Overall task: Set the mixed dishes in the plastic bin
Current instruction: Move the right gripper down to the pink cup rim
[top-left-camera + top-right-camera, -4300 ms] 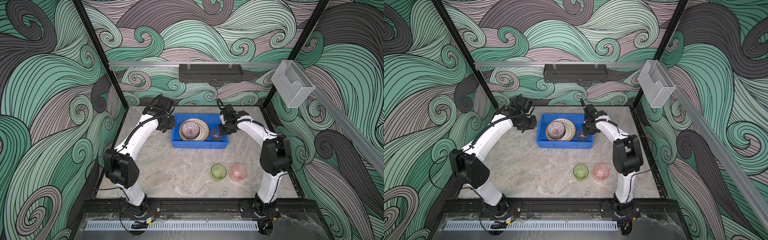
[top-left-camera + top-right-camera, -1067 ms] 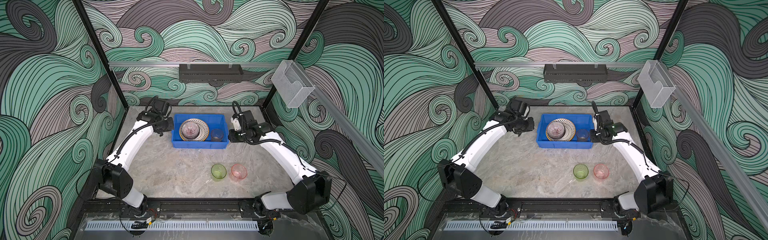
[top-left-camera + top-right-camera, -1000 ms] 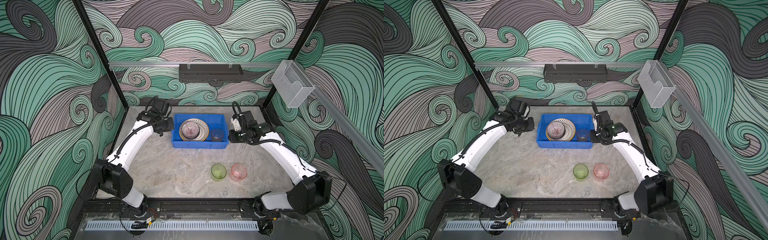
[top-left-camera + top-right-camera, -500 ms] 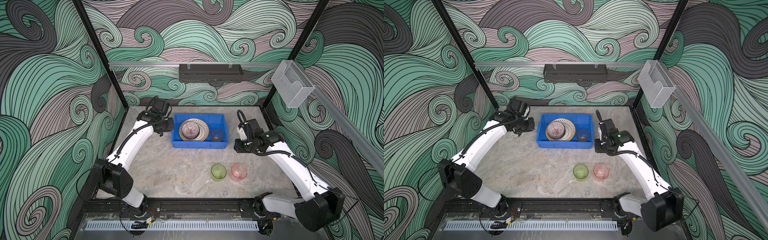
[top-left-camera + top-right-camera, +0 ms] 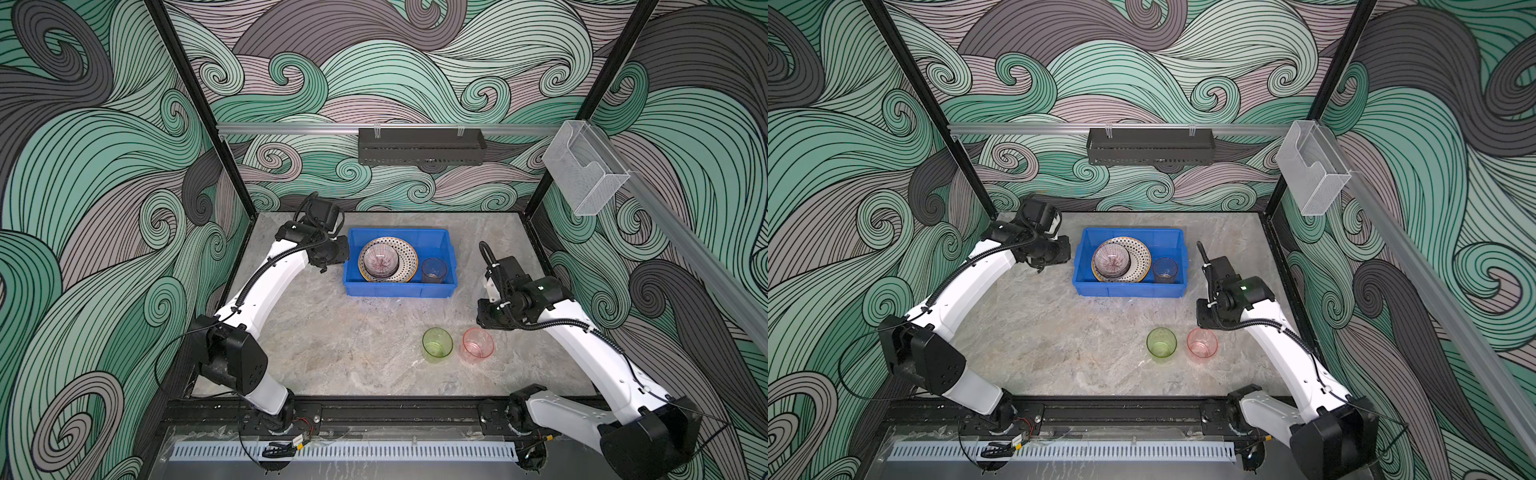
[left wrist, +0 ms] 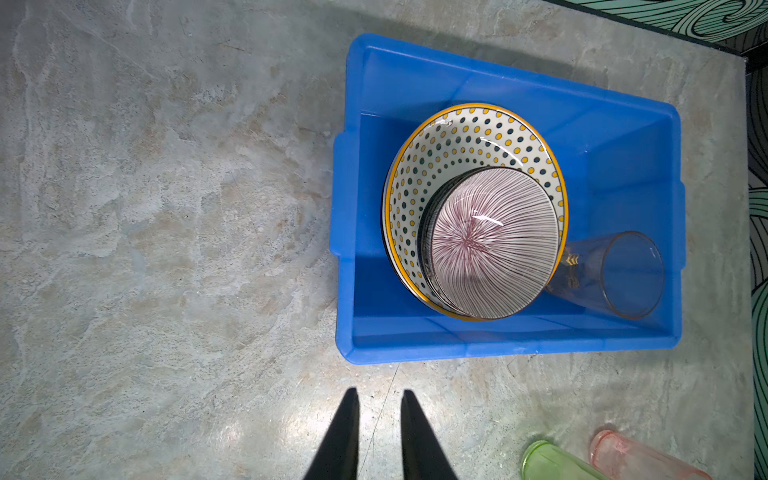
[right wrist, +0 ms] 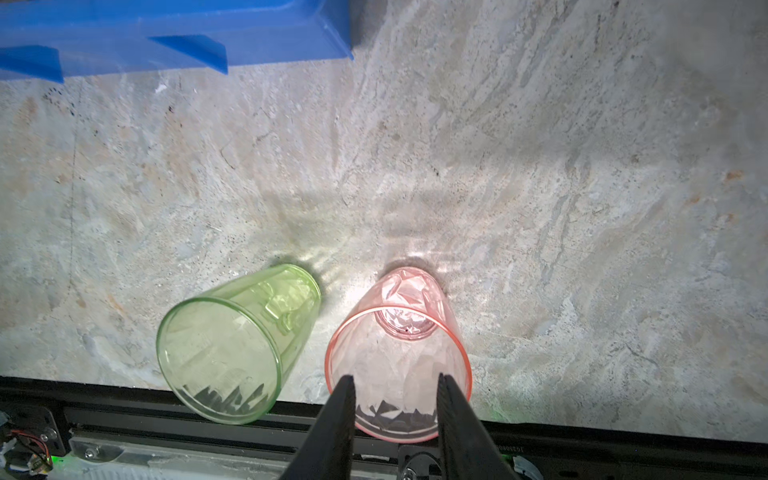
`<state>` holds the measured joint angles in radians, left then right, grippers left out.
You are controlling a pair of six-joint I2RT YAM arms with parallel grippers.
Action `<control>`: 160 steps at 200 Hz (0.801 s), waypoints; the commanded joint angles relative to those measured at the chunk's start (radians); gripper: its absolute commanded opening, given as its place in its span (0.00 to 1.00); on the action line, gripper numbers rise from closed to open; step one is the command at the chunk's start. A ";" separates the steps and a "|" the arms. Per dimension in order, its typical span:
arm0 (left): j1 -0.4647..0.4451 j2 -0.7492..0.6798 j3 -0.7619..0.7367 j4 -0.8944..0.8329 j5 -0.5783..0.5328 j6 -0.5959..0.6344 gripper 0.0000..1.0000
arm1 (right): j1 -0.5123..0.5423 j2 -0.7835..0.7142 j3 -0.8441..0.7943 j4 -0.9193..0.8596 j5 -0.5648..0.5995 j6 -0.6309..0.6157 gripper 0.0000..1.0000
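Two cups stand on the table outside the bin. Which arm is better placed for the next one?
Right. The right end effector, open, hangs near the pink cup, green cup alongside; the left end effector sits at the blue bin's left end.

White links (image 5: 278, 282), black joints (image 5: 232, 357), looped black cables (image 5: 485, 253), possibly matte jaws

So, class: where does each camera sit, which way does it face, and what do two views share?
Both top views: high in front, looking down toward the back wall; both white arms, blue bin, green cup, pink cup.
Left wrist: on the left arm, looking down at the bin; left claw tips, slightly apart.
Right wrist: on the right arm, looking down at both cups; right claw open near the pink cup.
Shared: both wrist views show bin and cups.
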<state>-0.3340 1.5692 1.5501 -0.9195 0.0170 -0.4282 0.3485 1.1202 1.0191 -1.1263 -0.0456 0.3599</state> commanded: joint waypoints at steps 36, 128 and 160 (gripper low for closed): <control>0.008 0.014 0.042 -0.021 0.020 0.020 0.22 | -0.004 -0.055 -0.061 -0.072 -0.007 0.082 0.37; 0.008 0.019 0.035 -0.040 0.023 0.044 0.23 | -0.029 -0.046 -0.122 -0.076 0.117 0.143 0.43; 0.007 0.020 0.030 -0.048 0.009 0.044 0.23 | -0.039 -0.022 -0.132 -0.074 0.113 0.160 0.41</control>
<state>-0.3340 1.5810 1.5558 -0.9321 0.0330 -0.3996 0.3187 1.0801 0.9035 -1.1809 0.0395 0.4843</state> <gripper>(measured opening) 0.226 0.424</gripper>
